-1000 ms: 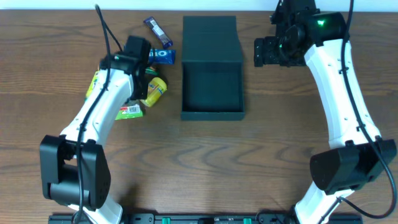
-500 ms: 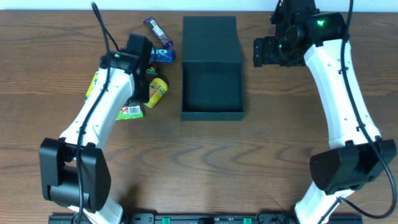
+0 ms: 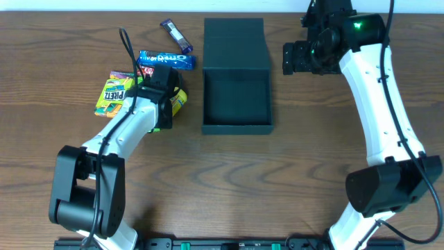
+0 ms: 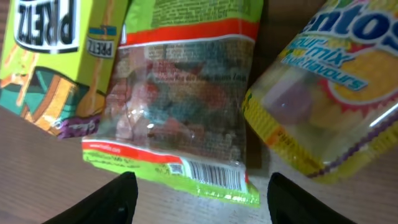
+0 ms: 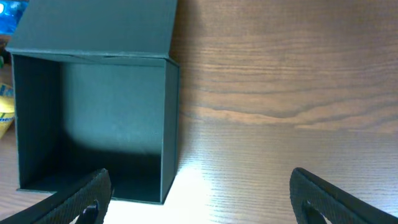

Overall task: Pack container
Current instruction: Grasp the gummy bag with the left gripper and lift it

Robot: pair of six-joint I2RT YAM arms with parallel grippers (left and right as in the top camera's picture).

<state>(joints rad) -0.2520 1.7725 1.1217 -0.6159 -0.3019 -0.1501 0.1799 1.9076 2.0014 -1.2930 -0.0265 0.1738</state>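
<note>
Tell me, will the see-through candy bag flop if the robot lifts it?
Probably floppy: the candy bag is thin, crinkly clear film with loose sweets inside, so it should sag from a pinched edge. Likely light; the shiny film may slip.

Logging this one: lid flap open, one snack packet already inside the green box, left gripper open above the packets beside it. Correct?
Not quite. The container is empty: the right wrist view shows its bare floor, and the overhead view agrees. The rest stands: its lid is open, and the left gripper hangs open above the packets beside it.
</note>
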